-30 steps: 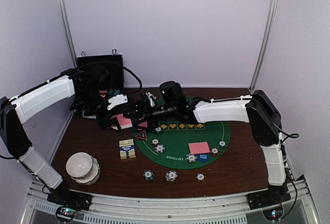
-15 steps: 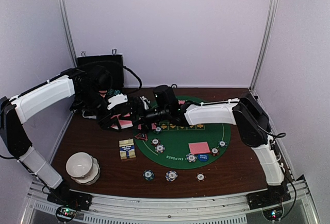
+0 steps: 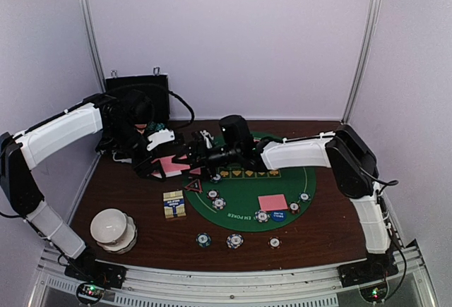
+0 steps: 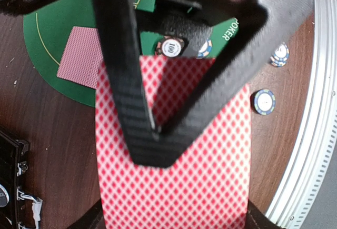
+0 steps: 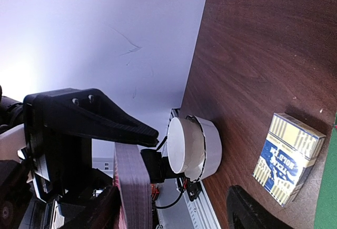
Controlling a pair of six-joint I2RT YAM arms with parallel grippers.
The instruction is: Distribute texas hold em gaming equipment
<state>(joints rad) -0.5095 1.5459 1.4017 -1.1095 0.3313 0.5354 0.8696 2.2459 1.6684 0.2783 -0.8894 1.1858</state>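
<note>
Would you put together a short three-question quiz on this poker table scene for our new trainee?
1. True or false: the left gripper is shut on the pink-backed deck.
2. Where is the blue-and-gold card box relative to the green mat? A: on it. B: on the table beside its left edge. C: beyond its far edge.
3. Fill in: ___ poker chips lie on the table off the mat's near edge.
Key: 1 true; 2 B; 3 three.
</note>
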